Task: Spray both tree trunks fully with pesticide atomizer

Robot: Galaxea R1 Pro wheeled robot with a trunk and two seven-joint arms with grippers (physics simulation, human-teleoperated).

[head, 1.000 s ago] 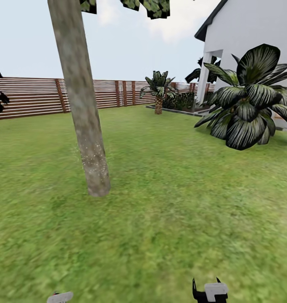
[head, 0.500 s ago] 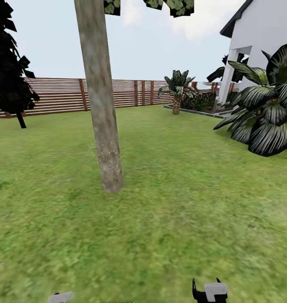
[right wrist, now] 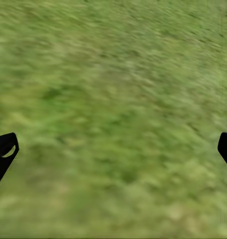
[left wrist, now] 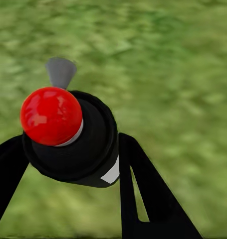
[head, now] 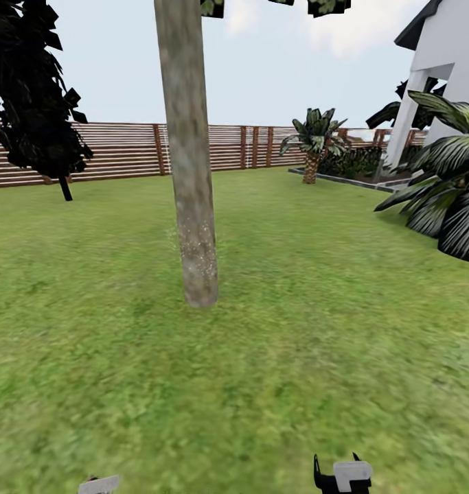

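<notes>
The pesticide atomizer [left wrist: 68, 134], a black body with a glossy red ball top and a grey nozzle, sits between the black fingers [left wrist: 143, 194] of my left gripper [left wrist: 73, 164], which is shut on it above the grass. One tree trunk [head: 193, 192], thick, pale and mottled, rises from the lawn [head: 316, 329] ahead and slightly left; fine pale specks dot its lower part. My right gripper [right wrist: 113, 149] hangs open over bare grass. Both grippers peek in at the head view's lower edge, left [head: 98, 484] and right [head: 342, 475].
A brown slat fence [head: 124, 147] closes the lawn at the back. A near-black cypress [head: 35, 89] stands far left, a short palm [head: 312, 140] at the back right, big dark fronds [head: 447, 206] and a white house [head: 447, 75] at the right.
The whole head view has panned left: trunk, fence and palm slid right in the picture and the cypress came in at the left. Both grippers keep their places.
</notes>
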